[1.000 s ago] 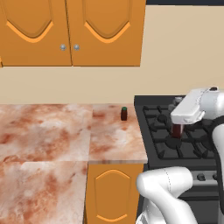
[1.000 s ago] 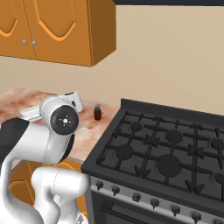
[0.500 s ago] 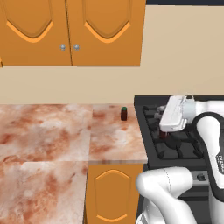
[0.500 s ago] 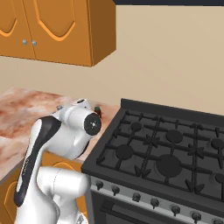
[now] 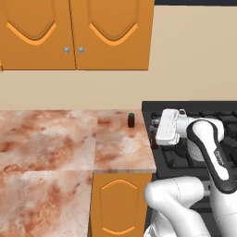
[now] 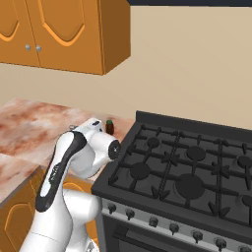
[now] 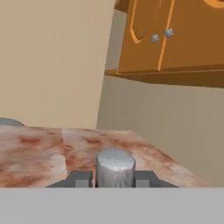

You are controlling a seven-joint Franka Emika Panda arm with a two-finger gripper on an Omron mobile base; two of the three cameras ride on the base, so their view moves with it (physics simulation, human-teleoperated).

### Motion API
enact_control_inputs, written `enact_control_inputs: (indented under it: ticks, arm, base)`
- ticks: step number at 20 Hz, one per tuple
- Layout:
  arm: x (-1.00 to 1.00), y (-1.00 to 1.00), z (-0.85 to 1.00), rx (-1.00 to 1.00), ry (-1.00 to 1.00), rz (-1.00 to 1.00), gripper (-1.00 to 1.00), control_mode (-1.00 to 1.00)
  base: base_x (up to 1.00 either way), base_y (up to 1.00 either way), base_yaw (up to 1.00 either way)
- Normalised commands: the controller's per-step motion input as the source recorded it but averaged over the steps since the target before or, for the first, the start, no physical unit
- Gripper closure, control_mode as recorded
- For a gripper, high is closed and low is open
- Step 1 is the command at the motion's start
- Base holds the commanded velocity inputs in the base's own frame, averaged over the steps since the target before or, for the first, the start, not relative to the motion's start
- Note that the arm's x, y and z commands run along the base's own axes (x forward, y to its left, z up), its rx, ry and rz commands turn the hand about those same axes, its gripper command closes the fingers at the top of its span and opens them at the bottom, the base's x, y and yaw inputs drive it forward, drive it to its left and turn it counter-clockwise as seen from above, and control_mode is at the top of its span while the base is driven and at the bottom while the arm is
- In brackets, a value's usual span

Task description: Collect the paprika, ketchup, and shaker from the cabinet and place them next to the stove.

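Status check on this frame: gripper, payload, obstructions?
Gripper shut on ketchup, at the stove's left edge. Paprika standing on counter by stove. Cabinet doors closed.

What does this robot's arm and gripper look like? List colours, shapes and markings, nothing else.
The arm is glossy white with rounded, tube-like segments and dark grey to black bands at the joints. One dark band carries small pale lettering, too small to read. A round dark cap closes a joint in the right base view. The hand is a white boxy block. The gripper has two small dark grey, blocky fingertips. No loose cables show.
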Motion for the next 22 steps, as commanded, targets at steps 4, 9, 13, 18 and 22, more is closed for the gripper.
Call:
enact_control_inputs:
  ticks: [4, 9, 13, 18, 22]
  arm:
    - [0.44, 0.0, -0.3, 0.06, 0.0, 0.14, 1.0, -1.0]
    - [0.37, 0.0, -0.2, 0.01, 0.0, 0.1, 1.0, -1.0]
    - [0.15, -0.06, -0.15, 0.0, 0.0, 0.03, 1.0, -1.0]
    - [0.11, -0.09, -0.17, -0.01, 0.0, 0.0, 1.0, -1.0]
    - [0.21, -0.02, -0.2, 0.0, 0.0, 0.0, 1.0, -1.0]
  base:
    - [0.0, 0.0, 0.0]
    - [0.0, 0.0, 0.0]
    - [0.0, 0.0, 0.0]
    - [0.0, 0.0, 0.0]
    - [0.0, 0.0, 0.0]
